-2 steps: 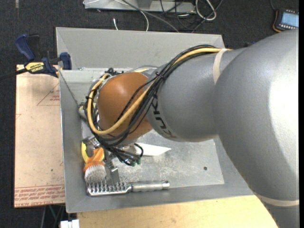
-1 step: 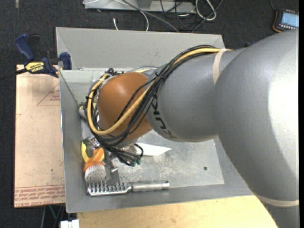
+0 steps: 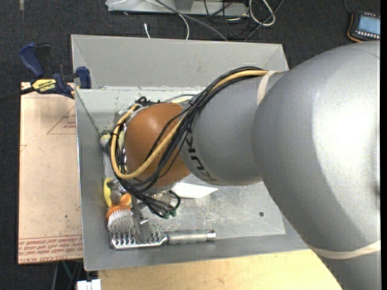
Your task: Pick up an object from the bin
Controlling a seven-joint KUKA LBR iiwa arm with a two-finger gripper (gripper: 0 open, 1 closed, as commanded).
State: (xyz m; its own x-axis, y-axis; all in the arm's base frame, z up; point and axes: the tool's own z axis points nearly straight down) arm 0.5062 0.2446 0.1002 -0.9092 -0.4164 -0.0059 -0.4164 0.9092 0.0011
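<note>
Grey bin (image 3: 242, 213): silver-handled brush (image 3: 163, 239); orange-topped brush (image 3: 119, 213) just above its head; jaws beside, under orange wrist cover (image 3: 154, 141), grip state cannot be told.

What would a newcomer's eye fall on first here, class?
The big grey arm reaching in from the right dominates, its orange wrist cover, looped with cables, over the left of the grey bin. Along the bin's near wall lies a silver brush; just above its bristled end sit a small orange brush with white bristles and something yellow.
</note>
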